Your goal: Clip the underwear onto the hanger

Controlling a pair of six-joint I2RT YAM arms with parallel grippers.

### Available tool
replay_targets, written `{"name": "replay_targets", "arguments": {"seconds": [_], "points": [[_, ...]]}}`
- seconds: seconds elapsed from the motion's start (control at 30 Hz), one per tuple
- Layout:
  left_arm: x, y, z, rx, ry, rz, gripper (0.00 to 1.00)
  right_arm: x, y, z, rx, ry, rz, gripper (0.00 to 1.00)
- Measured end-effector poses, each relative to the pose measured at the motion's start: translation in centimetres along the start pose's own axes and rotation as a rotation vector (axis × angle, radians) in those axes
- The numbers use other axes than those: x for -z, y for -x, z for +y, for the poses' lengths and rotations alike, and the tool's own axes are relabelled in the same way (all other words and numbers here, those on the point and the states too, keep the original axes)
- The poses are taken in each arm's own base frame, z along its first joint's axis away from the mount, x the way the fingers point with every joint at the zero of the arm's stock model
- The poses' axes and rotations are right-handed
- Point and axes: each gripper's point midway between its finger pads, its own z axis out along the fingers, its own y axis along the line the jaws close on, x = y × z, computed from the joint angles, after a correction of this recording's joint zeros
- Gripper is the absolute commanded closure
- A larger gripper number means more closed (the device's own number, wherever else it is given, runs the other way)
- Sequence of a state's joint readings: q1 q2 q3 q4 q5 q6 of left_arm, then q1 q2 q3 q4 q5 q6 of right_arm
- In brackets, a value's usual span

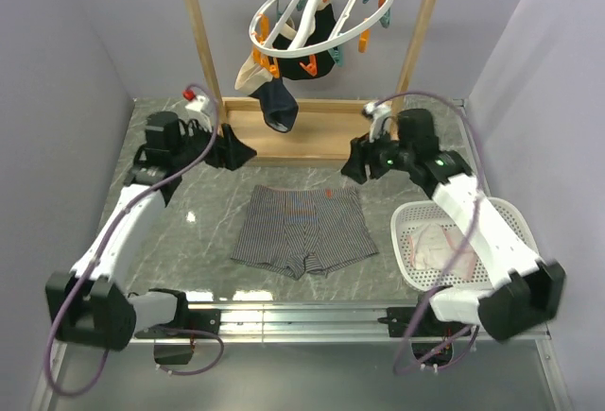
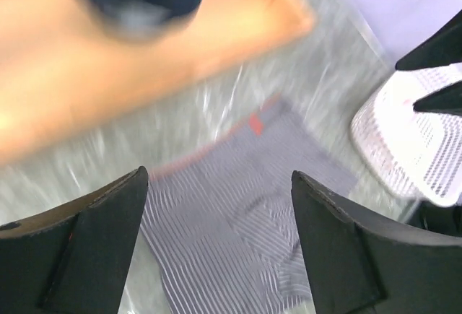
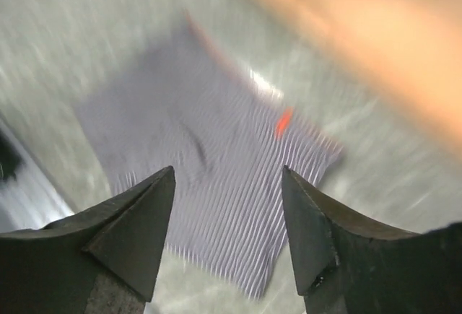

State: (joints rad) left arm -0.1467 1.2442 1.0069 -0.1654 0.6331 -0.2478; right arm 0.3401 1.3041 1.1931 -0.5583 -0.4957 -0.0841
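The grey striped underwear (image 1: 304, 229) lies flat on the marble table, waistband toward the back. It also shows in the left wrist view (image 2: 238, 213) and the right wrist view (image 3: 216, 177), both blurred. The white ring hanger (image 1: 317, 9) with orange and teal clothespins hangs from the top bar of the wooden frame, with dark garments clipped on it. My left gripper (image 1: 238, 153) is open and empty, above the table to the left of the waistband. My right gripper (image 1: 354, 163) is open and empty, to the right of the waistband.
The wooden frame (image 1: 312, 137) stands at the back with its base board just behind the underwear. A dark garment (image 1: 276, 107) dangles low from the hanger. A white mesh basket (image 1: 501, 217) holding a pinkish-white cloth (image 1: 437, 243) sits at the right.
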Motion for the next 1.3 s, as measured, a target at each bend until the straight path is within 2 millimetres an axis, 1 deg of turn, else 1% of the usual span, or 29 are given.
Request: {"name": "replay_targets", "arguments": {"seconds": [0.1, 0.13, 0.2, 0.23, 0.27, 0.3, 0.33, 0.37, 0.4, 0.43, 0.53, 0.57, 0.63, 0.7, 0.77, 0.83, 0.93, 0.97, 1.03, 1.1, 1.17, 1.3], "points": [[2.8, 4.8, -3.0, -0.121, -0.02, -0.123, 0.12, 4.0, 5.3, 1.4, 0.081, -0.039, -0.239, 0.21], [3.5, 5.8, -3.6, -0.144, -0.02, -0.15, 0.12, 5.1, 6.8, 1.7, 0.101, -0.051, -0.313, 0.1], [4.5, 7.2, -4.4, -0.175, -0.01, -0.188, 0.12, 6.6, 8.8, 2.1, 0.117, -0.068, -0.413, 0.05], [4.9, 7.7, -4.6, -0.186, -0.004, -0.206, 0.16, 7.0, 9.7, 2.2, 0.116, -0.072, -0.454, 0.04], [5.3, 8.3, -4.7, -0.195, 0.011, -0.23, 0.15, 7.3, 10.5, 2.2, 0.113, -0.077, -0.487, 0.04], [5.6, 8.6, -4.7, -0.202, 0.024, -0.249, 0.11, 7.2, 11.1, 2.2, 0.108, -0.077, -0.509, 0.03], [5.9, 9.1, -4.6, -0.214, 0.037, -0.275, 0.1, 7.0, 11.5, 2.0, 0.099, -0.074, -0.522, 0.02], [6.1, 9.6, -4.6, -0.227, 0.049, -0.304, 0.12, 6.5, 11.8, 1.9, 0.091, -0.069, -0.525, 0.01], [6.4, 10.1, -4.6, -0.233, 0.061, -0.335, 0.15, 5.9, 11.8, 1.9, 0.085, -0.053, -0.521, 0.01], [6.6, 10.5, -4.6, -0.232, 0.071, -0.364, 0.2, 5.3, 11.8, 1.9, 0.082, -0.033, -0.514, 0.01], [6.7, 12.3, -4.8, -0.213, 0.067, -0.433, 0.26, 3.0, 11.6, 2.8, 0.105, 0.046, -0.485, 0.0], [6.4, 12.8, -4.8, -0.192, 0.057, -0.448, 0.27, 2.3, 11.7, 3.1, 0.128, 0.045, -0.489, 0.0], [5.7, 13.8, -4.8, -0.153, 0.038, -0.473, 0.32, 0.8, 11.8, 4.6, 0.198, 0.046, -0.512, 0.0], [4.5, 14.7, -4.4, -0.103, 0.029, -0.49, 0.33, -0.3, 12.0, 5.7, 0.265, 0.027, -0.557, 0.0], [3.5, 15.1, -4.1, -0.061, 0.025, -0.493, 0.34, -1.0, 12.3, 5.9, 0.296, 0.009, -0.591, 0.0], [2.2, 15.5, -4.1, -0.023, 0.014, -0.491, 0.36, -1.4, 13.2, 5.3, 0.29, -0.024, -0.614, 0.0], [0.8, 16.0, -4.8, 0.006, -0.009, -0.496, 0.4, -1.9, 15.3, 4.7, 0.282, -0.044, -0.63, 0.0], [0.3, 16.1, -5.2, 0.015, -0.019, -0.496, 0.4, -2.0, 16.0, 4.8, 0.296, -0.038, -0.642, 0.0], [-0.3, 16.5, -5.8, 0.028, -0.033, -0.5, 0.44, -1.9, 17.0, 5.3, 0.329, -0.016, -0.684, 0.0], [-0.7, 17.1, -6.4, 0.034, -0.049, -0.509, 0.45, -1.6, 17.7, 5.7, 0.35, -0.002, -0.75, 0.0], [-1.0, 17.9, -6.5, 0.041, -0.049, -0.523, 0.47, -1.6, 18.0, 6.0, 0.368, 0.014, -0.815, 0.0], [-1.3, 18.9, -6.4, 0.05, -0.047, -0.538, 0.48, -2.7, 18.9, 6.1, 0.388, 0.036, -0.896, 0.02]]}}
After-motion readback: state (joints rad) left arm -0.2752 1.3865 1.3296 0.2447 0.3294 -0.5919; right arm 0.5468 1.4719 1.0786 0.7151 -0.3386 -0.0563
